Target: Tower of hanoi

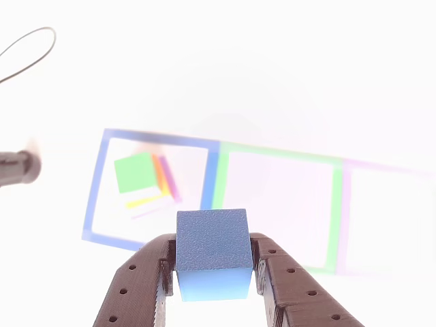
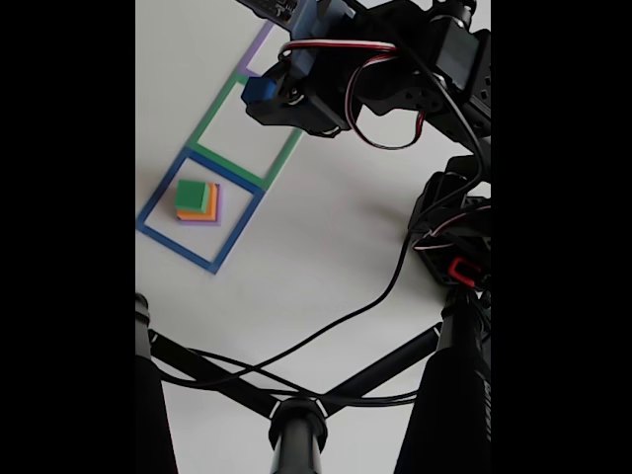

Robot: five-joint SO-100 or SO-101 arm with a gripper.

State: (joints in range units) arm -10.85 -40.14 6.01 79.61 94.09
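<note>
Jaws clamped on the small blue cube (image 1: 212, 253), held between them, above the green tape square (image 1: 276, 208)

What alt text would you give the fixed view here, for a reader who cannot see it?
The gripper holds a small blue cube in the air above the green tape square. In the blue tape square beside it sits a stack of blocks, green on top of orange and purple.

Blue cube (image 1: 212, 252); stack (image 2: 197, 202) green, orange, apparently purple.
</note>
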